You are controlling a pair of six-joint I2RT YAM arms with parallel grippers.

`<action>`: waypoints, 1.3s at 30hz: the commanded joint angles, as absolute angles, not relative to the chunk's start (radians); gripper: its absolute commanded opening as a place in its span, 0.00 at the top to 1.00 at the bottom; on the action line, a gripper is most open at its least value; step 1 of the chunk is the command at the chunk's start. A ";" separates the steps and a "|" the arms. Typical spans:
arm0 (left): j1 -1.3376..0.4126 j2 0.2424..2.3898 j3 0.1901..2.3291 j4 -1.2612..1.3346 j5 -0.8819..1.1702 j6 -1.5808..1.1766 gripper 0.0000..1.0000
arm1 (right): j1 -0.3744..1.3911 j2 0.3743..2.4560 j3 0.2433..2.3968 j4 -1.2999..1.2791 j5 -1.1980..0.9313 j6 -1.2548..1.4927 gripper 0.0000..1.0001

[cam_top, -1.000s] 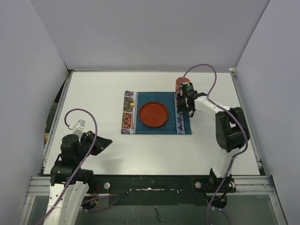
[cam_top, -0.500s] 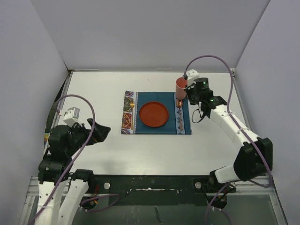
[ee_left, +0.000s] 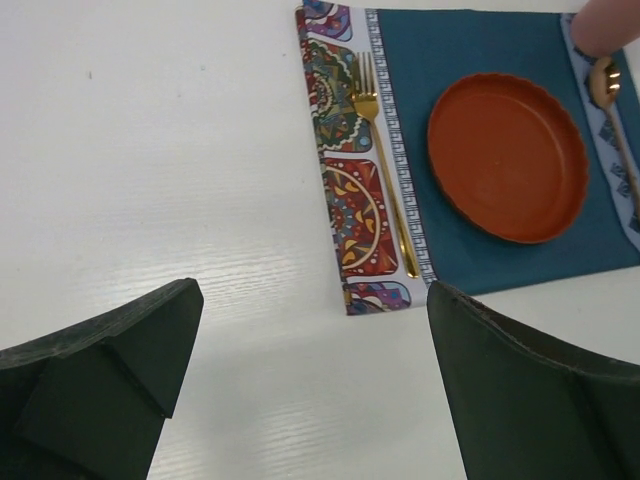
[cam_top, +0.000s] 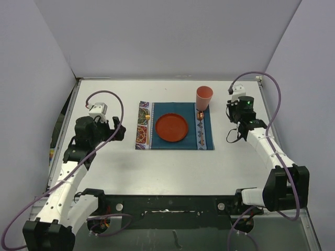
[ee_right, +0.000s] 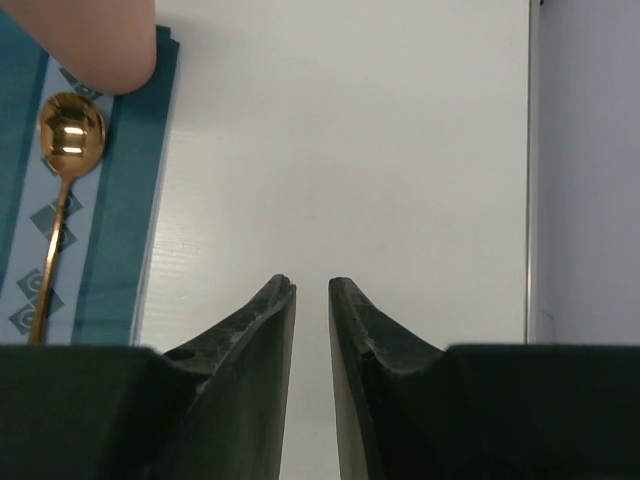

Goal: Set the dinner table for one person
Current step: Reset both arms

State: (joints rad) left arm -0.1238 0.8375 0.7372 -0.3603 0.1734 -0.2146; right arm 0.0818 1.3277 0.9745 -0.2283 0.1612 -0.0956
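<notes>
Counter [cam_top: 157,167]: a white top that carries everything. It runs under both arms and on to the far wall.
Left fingers [cam_top: 120,132]: spread wide apart with nothing between them. They hang above bare counter, just off the placemat's left end.
Placemat [cam_top: 180,145]: teal with patterned ends, lying flat on the counter ahead of the left fingers. It sits to the left of the right fingers.
Fork [ee_left: 385,170]: gold, lying along the patterned end closest to the left fingers, straight ahead of them, with its tines pointing far.
Plate [cam_top: 171,127]: orange-red and round, on the teal middle of the placemat. It lies beyond the fork as seen from the left fingers.
Spoon [ee_right: 62,160]: gold, lying along the patterned end closest to the right fingers, ahead of them and to their left, with its bowl at the far end.
Right fingers [ee_right: 311,290]: nearly together, with a narrow gap and nothing in it. They are over bare counter, apart from the placemat.
Cup [cam_top: 204,98]: pink and upright at the placemat's far corner, just past the spoon's bowl. It is ahead of the right fingers and to their left.
</notes>
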 commanded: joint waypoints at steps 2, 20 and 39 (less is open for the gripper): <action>-0.126 0.879 0.631 -0.026 0.056 -0.127 0.02 | 0.172 1.199 0.793 0.075 0.308 -0.241 0.78; -0.140 0.934 0.344 0.359 0.045 -0.045 0.02 | -0.039 0.983 0.455 0.355 -0.210 -0.063 0.71; -0.155 1.291 0.366 0.747 0.056 0.115 0.02 | 0.025 1.436 0.236 1.027 0.029 -0.048 0.69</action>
State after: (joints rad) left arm -0.1490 1.2072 0.3298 0.5972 0.0521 0.0868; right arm 0.0105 1.3823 0.2108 0.8131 -0.0433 -0.0647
